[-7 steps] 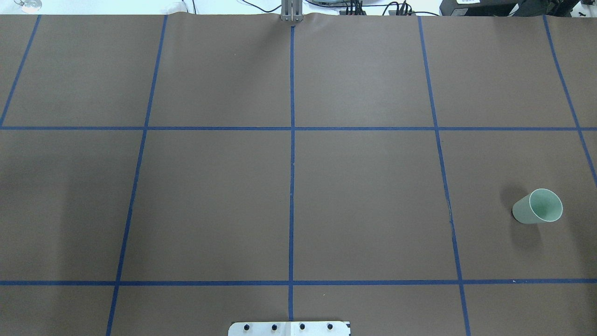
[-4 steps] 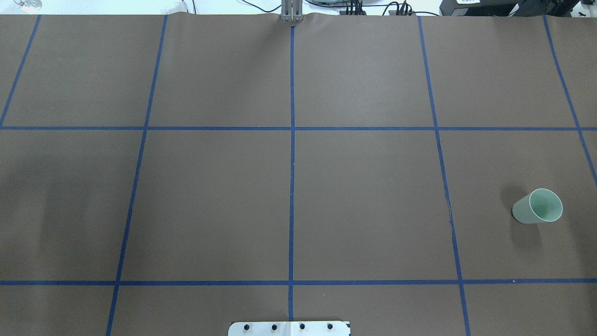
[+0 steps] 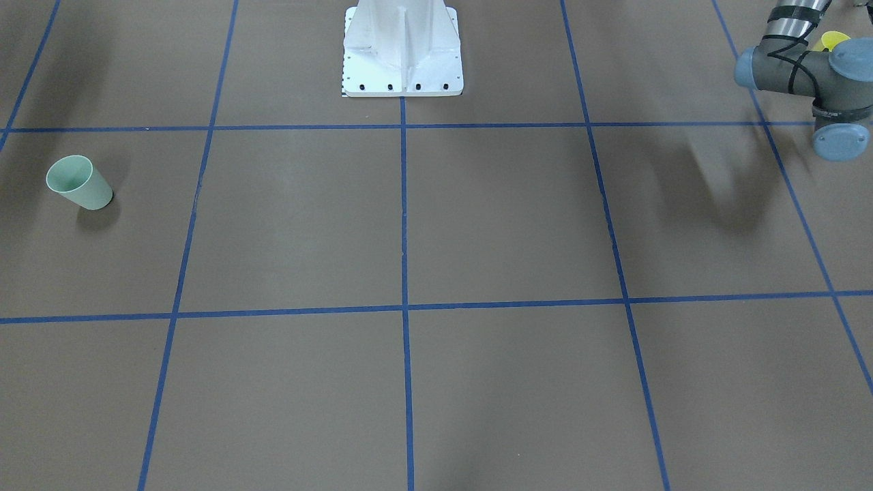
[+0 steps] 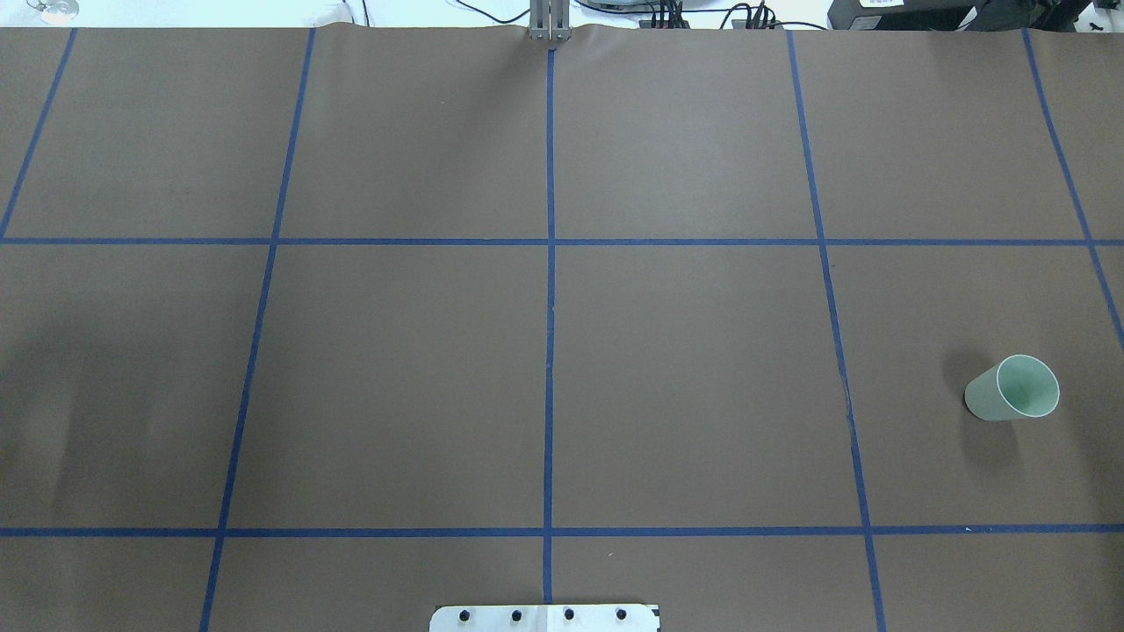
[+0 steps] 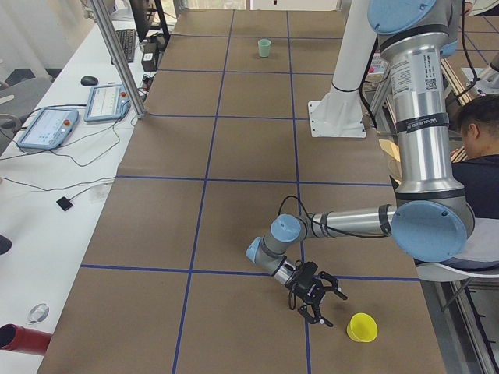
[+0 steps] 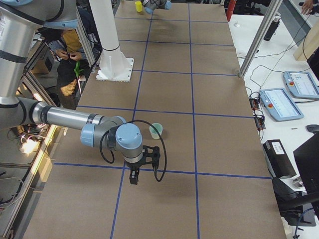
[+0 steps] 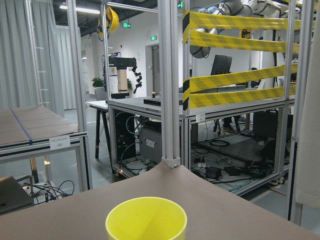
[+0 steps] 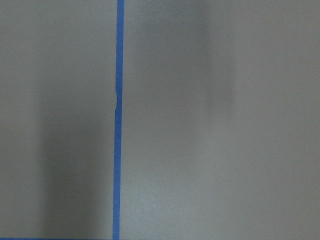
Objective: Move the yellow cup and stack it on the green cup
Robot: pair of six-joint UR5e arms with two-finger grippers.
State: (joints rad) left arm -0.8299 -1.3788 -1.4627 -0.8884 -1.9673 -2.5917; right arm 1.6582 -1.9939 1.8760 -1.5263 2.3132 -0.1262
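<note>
The yellow cup [image 5: 362, 327] stands upright near the table's left end, by the edge on the robot's side. It fills the bottom of the left wrist view [image 7: 146, 219], rim up. My left gripper [image 5: 331, 306] hangs low just beside it and apart from it; it is open. The green cup [image 4: 1012, 389] stands upright on the right side of the table [image 3: 78, 182]. My right gripper [image 6: 133, 180] points down at bare table a short way from the green cup [image 6: 156, 130]; it is open.
The white robot base [image 3: 402, 48] stands at the near middle edge. A seated person [image 5: 475, 148] is beside the table behind the left arm. Aluminium posts [image 5: 117, 58] and control tablets [image 5: 47, 128] line the far side. Blue tape lines grid the brown table.
A faint shadow on the left part of the table has drifted further left. The green cup has not moved, and no arm enters the overhead view.
</note>
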